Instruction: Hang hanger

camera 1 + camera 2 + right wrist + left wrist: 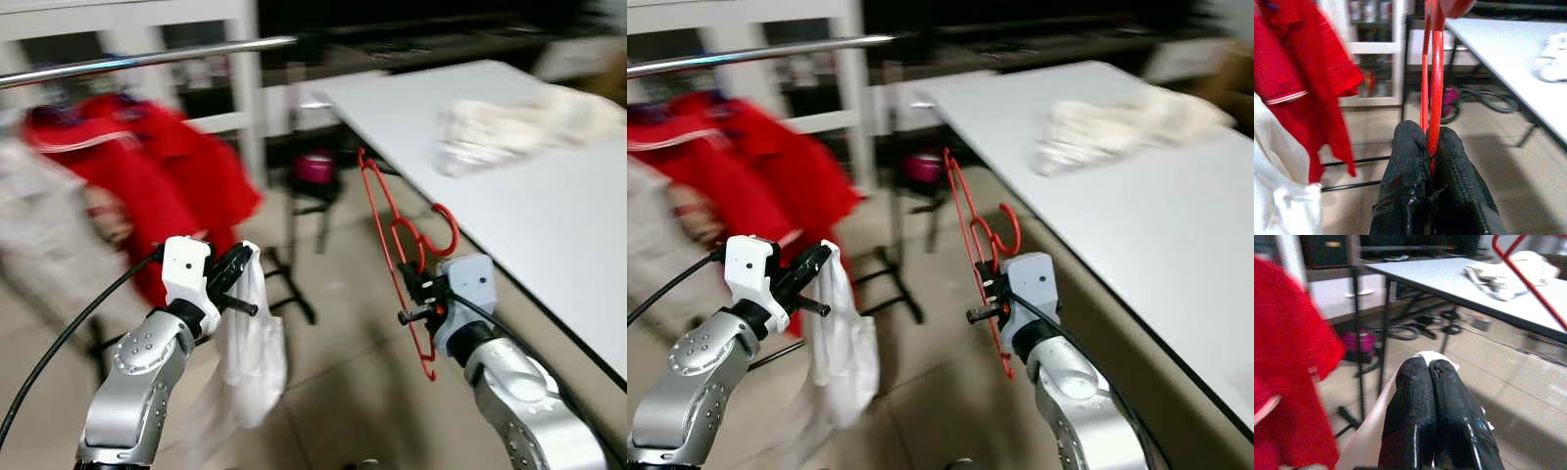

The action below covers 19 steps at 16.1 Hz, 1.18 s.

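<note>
My right gripper [419,294] is shut on a red plastic hanger [392,230], which stands tilted beside the white table's edge, hook near the table side. The right wrist view has the hanger [1432,73] pinched between both fingers [1405,176]. My left gripper [238,279] is shut on a white garment [250,343] that hangs down from it toward the floor. A silver clothes rail [147,59] runs across the upper left, with a red shirt [147,176] hanging from it. In the left wrist view, white cloth [1422,356] pokes out beyond the closed fingertips.
A white table [549,196] fills the right side, with a heap of pale clothes [509,122] on it. A white shelf frame [245,88] stands behind the rail. A pink object [315,168] sits on a black stand on the tiled floor between rail and table.
</note>
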Available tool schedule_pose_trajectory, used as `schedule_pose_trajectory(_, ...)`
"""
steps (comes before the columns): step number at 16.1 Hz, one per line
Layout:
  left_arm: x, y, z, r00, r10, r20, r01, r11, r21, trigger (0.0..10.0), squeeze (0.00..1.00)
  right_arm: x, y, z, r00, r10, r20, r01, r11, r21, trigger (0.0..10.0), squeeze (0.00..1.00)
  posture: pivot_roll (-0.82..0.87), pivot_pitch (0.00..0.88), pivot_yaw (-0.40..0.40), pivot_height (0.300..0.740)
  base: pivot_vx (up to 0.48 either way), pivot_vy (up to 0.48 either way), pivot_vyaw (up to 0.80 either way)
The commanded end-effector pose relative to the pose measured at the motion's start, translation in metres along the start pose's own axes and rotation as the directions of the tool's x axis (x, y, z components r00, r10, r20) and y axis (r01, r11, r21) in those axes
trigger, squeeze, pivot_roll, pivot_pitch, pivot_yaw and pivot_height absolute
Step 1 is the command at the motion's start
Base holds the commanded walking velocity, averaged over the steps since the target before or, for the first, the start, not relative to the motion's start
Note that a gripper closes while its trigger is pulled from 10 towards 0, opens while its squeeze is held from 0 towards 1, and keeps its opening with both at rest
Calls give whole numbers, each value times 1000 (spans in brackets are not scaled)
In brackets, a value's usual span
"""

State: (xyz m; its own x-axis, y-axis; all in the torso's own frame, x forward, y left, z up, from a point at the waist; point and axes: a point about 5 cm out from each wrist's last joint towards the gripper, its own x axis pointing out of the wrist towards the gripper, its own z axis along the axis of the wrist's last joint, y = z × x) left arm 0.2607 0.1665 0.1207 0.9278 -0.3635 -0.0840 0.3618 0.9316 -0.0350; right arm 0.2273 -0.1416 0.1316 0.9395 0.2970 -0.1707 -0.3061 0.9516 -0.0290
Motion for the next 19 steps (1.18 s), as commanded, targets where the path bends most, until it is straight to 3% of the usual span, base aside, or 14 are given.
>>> schedule_pose_trajectory(1,0,-4,7,1000,0,21,-1,1000,13,10000,0,-6,-6,8,999,-23,28,23,1000,-2,10000,0,-100,0,-9,740,0,0,-800)
schedule_pose_trajectory(2,-2,-5,8,1000,9,18,-9,1000,10,10000,0,-9,-7,11,999,-31,43,31,1000,7,10000,0,-100,0,-9,740,0,0,-800)
schedule_pose_trajectory(4,-2,-12,8,1000,0,11,0,1000,12,10000,0,-11,-7,13,997,-49,62,41,991,126,10000,0,-89,0,-12,740,0,0,-800)
schedule_pose_trajectory(8,-5,-8,11,1000,23,9,-24,1000,21,10000,0,-5,-1,9,999,-40,35,34,990,139,10000,0,-67,0,-14,740,0,0,-800)
schedule_pose_trajectory(10,0,0,13,998,56,14,-56,998,15,10000,0,-4,-5,3,997,-70,-28,74,980,186,10000,0,-89,0,-5,740,0,0,-800)
schedule_pose_trajectory(14,2,-8,13,999,35,12,-35,999,6,10000,0,-3,-10,9,996,-89,17,87,991,101,10000,0,-98,0,-7,740,0,0,-800)
schedule_pose_trajectory(16,2,-6,14,999,46,20,-47,998,41,10000,0,-3,-14,10,991,-132,18,130,989,76,10000,0,-93,0,-16,740,0,0,-800)
schedule_pose_trajectory(19,0,-2,24,988,101,121,-106,994,37,10000,0,-5,-18,15,988,-142,56,138,988,73,10000,0,-88,0,-21,740,0,0,-800)
